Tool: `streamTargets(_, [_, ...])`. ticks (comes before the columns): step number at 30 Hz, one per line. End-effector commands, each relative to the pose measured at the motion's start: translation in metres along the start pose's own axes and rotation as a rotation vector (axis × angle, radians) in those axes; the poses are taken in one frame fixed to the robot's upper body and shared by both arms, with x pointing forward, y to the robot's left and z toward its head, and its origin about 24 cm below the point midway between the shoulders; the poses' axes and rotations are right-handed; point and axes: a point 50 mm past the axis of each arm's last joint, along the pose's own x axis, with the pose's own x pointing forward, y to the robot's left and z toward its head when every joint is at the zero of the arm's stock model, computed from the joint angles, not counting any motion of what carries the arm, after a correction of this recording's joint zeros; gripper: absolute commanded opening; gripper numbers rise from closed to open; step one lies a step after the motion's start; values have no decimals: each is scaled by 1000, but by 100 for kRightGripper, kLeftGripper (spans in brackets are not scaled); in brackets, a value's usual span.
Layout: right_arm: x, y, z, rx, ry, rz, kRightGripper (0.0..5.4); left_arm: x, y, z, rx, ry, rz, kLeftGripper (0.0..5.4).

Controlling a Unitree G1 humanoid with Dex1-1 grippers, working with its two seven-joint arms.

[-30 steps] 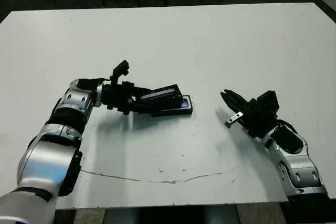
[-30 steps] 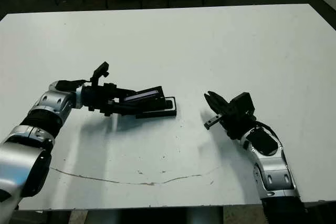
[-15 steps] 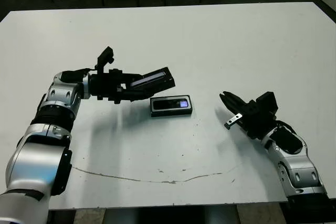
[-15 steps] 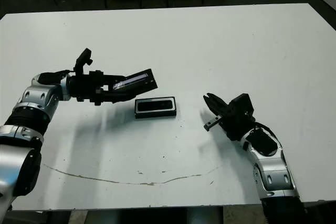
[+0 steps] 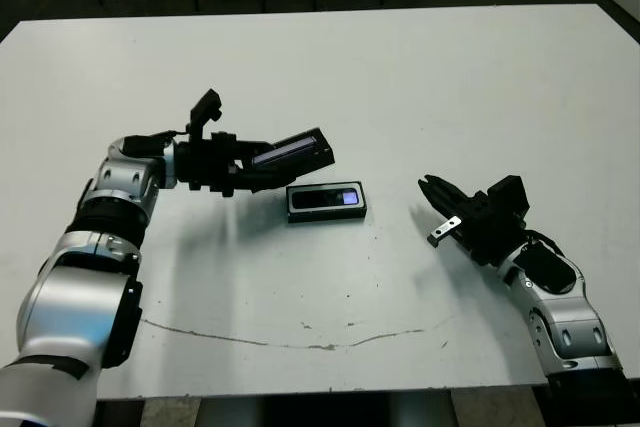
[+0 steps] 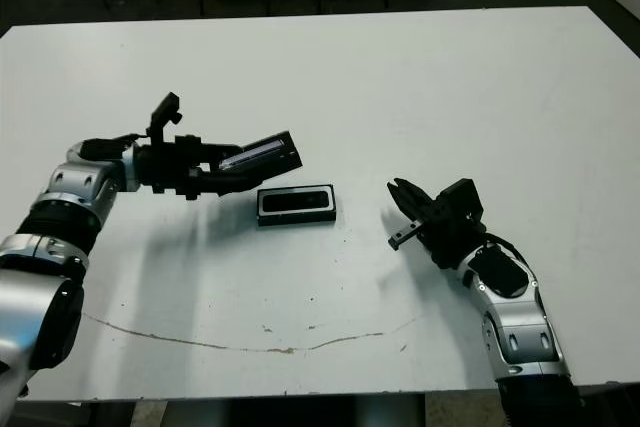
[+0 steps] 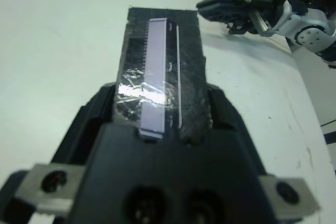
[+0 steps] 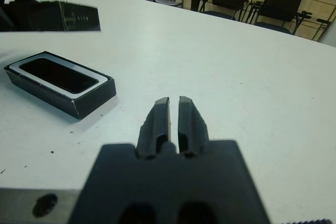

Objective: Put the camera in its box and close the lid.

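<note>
I see the camera lying in the box mid-table, with the lid held tilted just above and beside it, clamped in my left gripper. My right gripper rests well apart, fingers pressed together on nothing. Lowered at this tilt, I judge the lid could catch a rim and shove the box. Count: one camera, one box, one lid.

left pincer: raised, clamped | right pincer: low, seemingly closed, idle
</note>
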Motion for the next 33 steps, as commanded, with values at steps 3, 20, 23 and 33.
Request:
streamTargets(3, [-2, 2, -5, 14, 27, -6, 0, 8, -1, -9, -61, 61, -10, 279])
streamTargets(20, [-2, 2, -3, 16, 26, -6, 0, 17, -6, -28, -87, 166, -54, 279])
streamTargets(23, [-2, 2, -3, 24, 26, -5, 0, 17, -6, -28, -80, 170, -63, 279])
streamTargets(33, [-3, 2, -4, 24, 20, -10, 0, 17, -16, -25, 1, 166, -177, 279])
